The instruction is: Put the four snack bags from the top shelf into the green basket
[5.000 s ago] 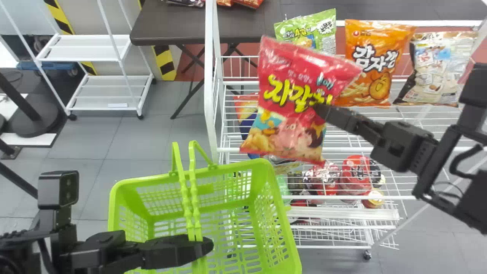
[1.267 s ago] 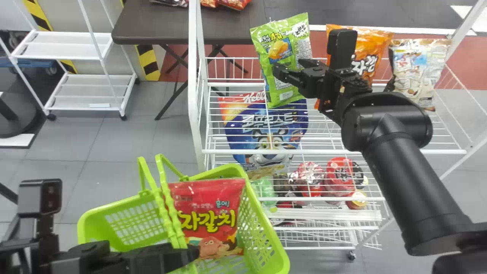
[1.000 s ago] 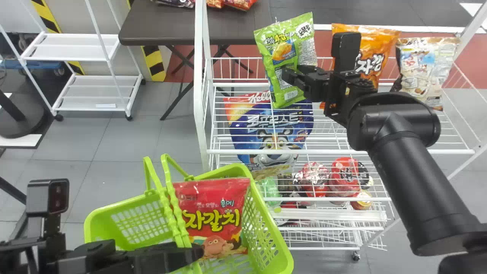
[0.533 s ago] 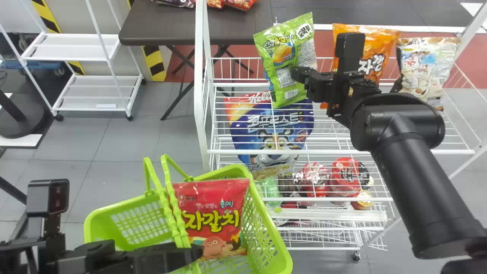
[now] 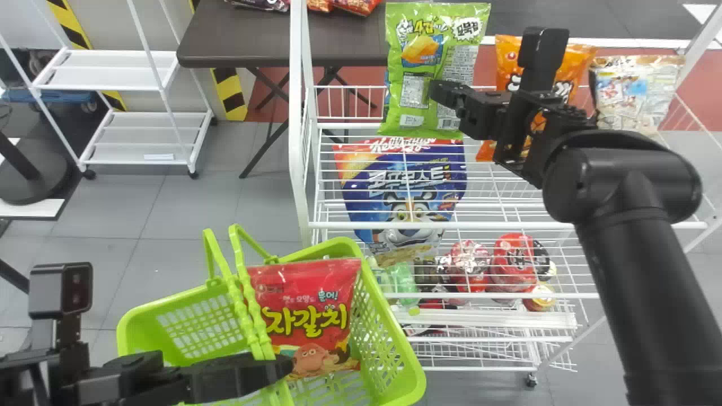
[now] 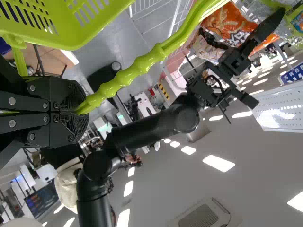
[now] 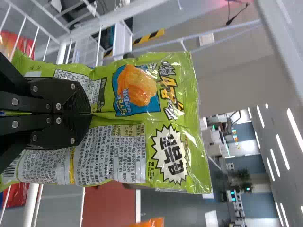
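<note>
The green basket [image 5: 338,246] holds the red bag [image 5: 307,316], its handles [image 5: 252,321] pinched by the left gripper [image 5: 279,367]. The right gripper [image 5: 441,95] pinches the green bag [image 5: 431,62] over the top shelf [image 5: 507,225], where the orange bag [image 5: 510,61] and beige bag [image 5: 637,96] stand.

The black right arm [image 5: 648,254] is slanting up from the bottom edge and bending at its wrist joint [image 5: 620,175], while the right gripper [image 5: 437,93] is pointing toward the robot's left, its two fingers pinching together. The left gripper [image 5: 285,366] is lying low at the robot's left, pointing rightward, its fingers also clamping together.
</note>
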`<state>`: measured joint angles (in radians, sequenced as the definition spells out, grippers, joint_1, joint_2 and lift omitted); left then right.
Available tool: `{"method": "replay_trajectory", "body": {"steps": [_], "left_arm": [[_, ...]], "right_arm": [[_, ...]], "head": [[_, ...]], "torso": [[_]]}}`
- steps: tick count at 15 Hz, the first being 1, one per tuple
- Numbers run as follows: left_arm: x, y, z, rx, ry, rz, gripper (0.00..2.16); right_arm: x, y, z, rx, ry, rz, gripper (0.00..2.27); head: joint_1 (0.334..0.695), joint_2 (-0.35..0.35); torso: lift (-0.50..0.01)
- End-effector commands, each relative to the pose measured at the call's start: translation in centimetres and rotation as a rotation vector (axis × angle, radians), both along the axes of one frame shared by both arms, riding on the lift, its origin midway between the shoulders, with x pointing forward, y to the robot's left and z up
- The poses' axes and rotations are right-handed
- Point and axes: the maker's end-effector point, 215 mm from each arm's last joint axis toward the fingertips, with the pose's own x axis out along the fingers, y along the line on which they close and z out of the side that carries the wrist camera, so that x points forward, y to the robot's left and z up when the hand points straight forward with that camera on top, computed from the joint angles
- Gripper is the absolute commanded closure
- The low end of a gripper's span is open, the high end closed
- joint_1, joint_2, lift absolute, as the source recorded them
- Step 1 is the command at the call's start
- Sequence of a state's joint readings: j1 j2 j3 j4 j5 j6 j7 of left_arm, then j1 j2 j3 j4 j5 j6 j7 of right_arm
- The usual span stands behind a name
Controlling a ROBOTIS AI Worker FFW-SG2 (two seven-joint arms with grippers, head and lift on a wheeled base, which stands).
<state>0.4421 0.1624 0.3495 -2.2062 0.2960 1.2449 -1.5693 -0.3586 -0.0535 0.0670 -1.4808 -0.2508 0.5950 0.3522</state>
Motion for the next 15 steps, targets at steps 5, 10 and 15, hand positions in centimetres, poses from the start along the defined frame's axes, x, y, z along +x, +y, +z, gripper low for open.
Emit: {"method": "replay_trajectory", "body": {"steps": [5, 10, 15], "left_arm": [[1.0, 0.9, 0.8, -0.001, -0.028, 0.016, 2.15], [1.7, 0.5, 1.1, -0.01, -0.033, 0.012, 2.15], [1.4, -0.1, 1.3, -0.022, -0.025, -0.005, 2.15]], "right_arm": [[-14.8, 6.3, -0.7, 0.082, 0.222, 0.212, 2.25], [-27.7, 9.7, -2.4, 0.089, 0.473, 0.432, 2.25], [-32.2, 13.1, -3.6, 0.04, 0.551, 0.539, 2.25]], "head": [[0.695, 0.1], [0.695, 0.199], [0.695, 0.268]], "torso": [[-0.003], [-0.003], [-0.003]]}}
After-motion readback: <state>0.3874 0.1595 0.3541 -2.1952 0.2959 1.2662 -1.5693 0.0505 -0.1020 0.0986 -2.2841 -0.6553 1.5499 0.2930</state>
